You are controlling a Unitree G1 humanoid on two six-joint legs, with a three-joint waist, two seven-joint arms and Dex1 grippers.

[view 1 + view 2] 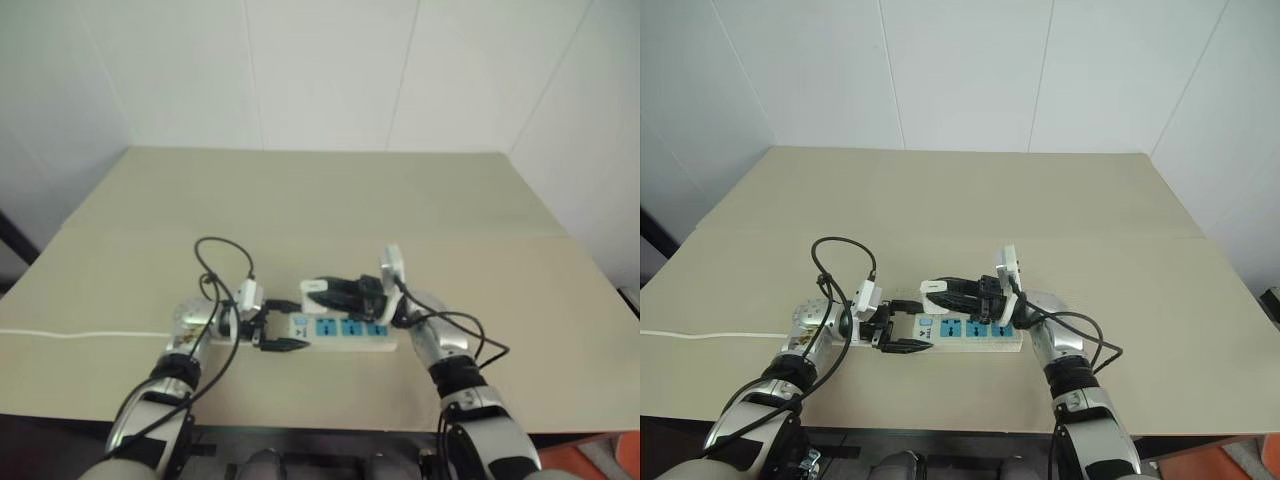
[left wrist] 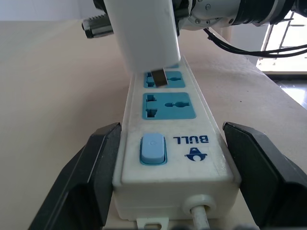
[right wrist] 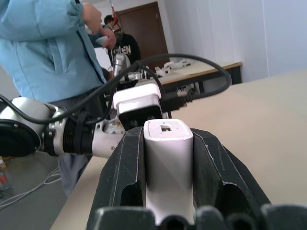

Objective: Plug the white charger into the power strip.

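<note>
Small white boxy charger (image 2: 144, 36) with short metal prongs, clamped between the two black fingers of the right gripper (image 3: 169, 167) and hanging just above the long white rectangular power strip (image 2: 172, 143). One prong tip still in the air above the strip, not in any opening. Nearest blue socket bare, next to a pale blue switch and a printed logo at the end where the thin white cord (image 1: 80, 335) leaves.

Power strip lying flat on the beige table (image 1: 320, 200), near its front edge, lengthwise across the robot's front, cord trailing off to the robot's left.

Left gripper (image 1: 278, 331) set around the switch end of the strip, black fingers (image 2: 91, 177) spread wide, one on each long side, close to the casing; contact not clear.

Beyond the table edge in the right wrist view, a person in a light blue jacket (image 3: 53, 48) and another in dark clothes behind, near a brown door.
</note>
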